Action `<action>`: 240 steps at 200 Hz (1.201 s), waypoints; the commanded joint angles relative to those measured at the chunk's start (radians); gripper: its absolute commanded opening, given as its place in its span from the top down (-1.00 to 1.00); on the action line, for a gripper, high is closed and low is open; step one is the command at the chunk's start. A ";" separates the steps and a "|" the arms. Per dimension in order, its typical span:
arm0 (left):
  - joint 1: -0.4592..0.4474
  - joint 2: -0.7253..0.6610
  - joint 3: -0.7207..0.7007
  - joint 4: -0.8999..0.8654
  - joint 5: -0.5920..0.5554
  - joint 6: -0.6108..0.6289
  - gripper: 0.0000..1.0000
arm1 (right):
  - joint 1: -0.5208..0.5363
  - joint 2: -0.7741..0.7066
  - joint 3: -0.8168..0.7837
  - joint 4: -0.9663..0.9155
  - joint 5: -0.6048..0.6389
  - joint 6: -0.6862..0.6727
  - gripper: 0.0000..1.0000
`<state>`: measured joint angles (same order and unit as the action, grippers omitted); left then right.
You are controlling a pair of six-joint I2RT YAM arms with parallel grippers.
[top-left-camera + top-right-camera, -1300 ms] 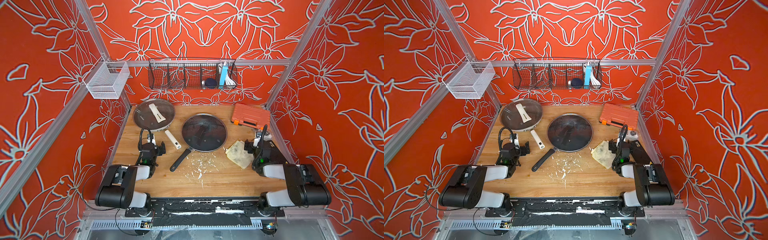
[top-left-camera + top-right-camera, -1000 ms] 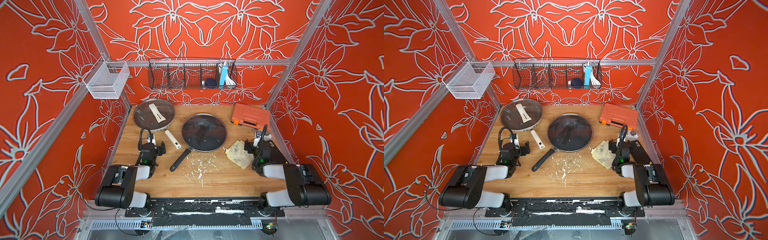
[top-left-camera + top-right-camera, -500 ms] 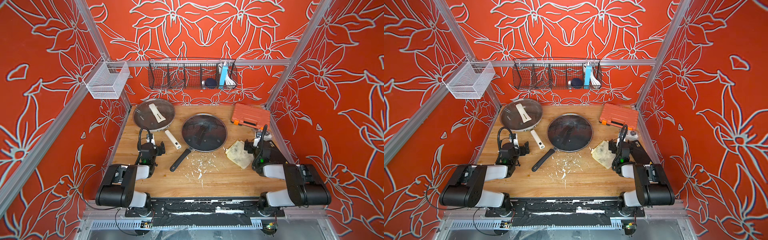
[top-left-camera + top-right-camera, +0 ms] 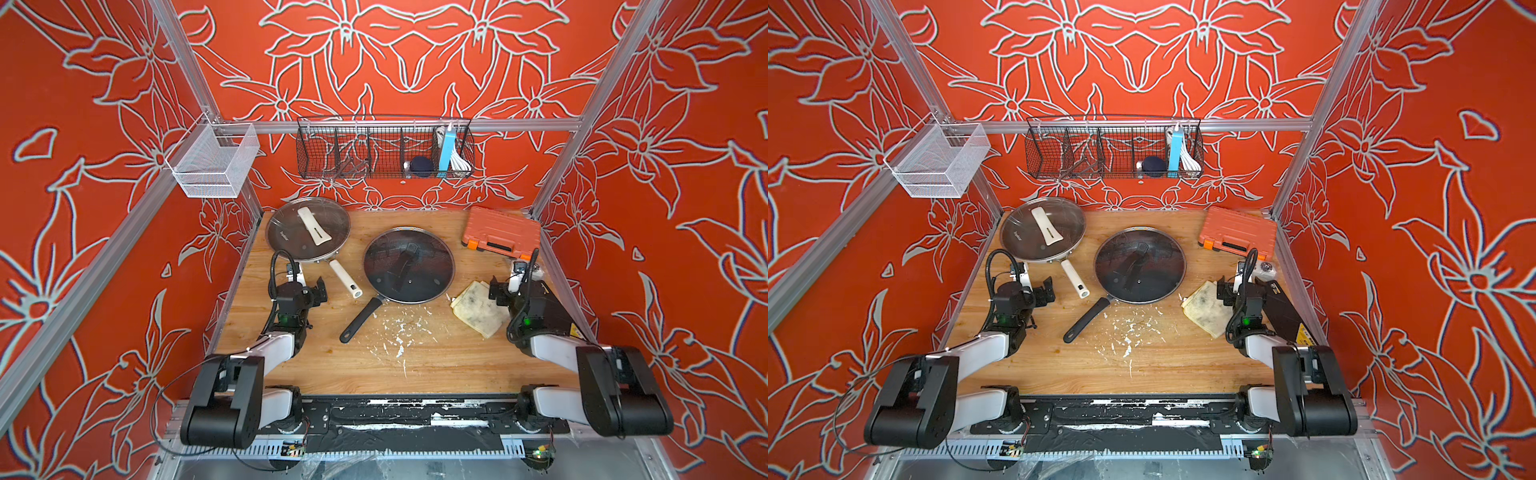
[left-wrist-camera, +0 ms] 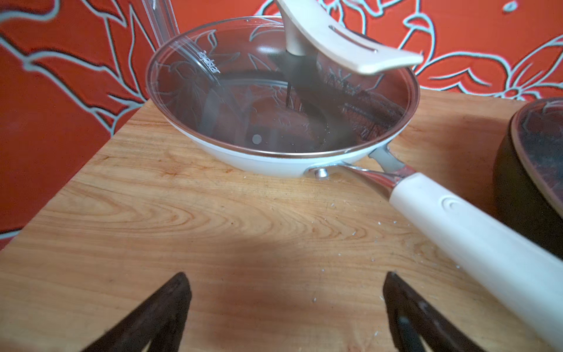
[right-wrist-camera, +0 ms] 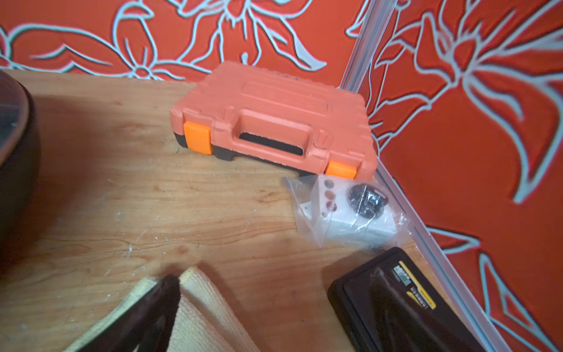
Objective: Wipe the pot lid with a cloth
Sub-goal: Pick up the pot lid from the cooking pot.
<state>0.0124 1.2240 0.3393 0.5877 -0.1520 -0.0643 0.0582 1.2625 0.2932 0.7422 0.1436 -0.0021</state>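
Both arms shift. Left gripper (image 5: pixel 286 283), right gripper (image 4: pixel 496 289) both spread, empty. Cloth (image 4: pixel 478 307) by table (image 4: pixel 415 365) right edge: right should pinch folded corner deep before reaching pot lid (image 4: pixel 409 266).

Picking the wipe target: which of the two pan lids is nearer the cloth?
The dark lid with the black handle, mid-table, next to the cloth; the lid with the white handle sits farther off.

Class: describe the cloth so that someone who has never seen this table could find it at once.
Start at the wooden table and find the black pan near its middle. Beside that pan, on the side of the right pincer, lies the cloth, on the wood. It is the only soft thing there: cream, with grey stains.
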 commanded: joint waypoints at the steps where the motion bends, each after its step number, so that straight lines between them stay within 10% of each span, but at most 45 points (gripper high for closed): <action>1: 0.002 -0.057 0.060 -0.195 -0.029 -0.074 -0.96 | -0.001 -0.061 0.044 -0.099 -0.045 -0.025 -0.98; 99: -0.089 -0.311 0.326 -0.841 -0.054 -0.209 -0.96 | 0.012 -0.186 0.342 -0.688 -0.085 0.090 -0.98; 240: -0.222 -0.297 0.644 -1.079 0.215 -0.162 -0.96 | 0.115 -0.223 0.533 -1.088 -0.216 0.202 -0.98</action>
<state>-0.1905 0.9005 0.9344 -0.4267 -0.0036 -0.2317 0.1352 1.0561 0.7803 -0.2516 -0.0814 0.2012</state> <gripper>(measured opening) 0.982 0.990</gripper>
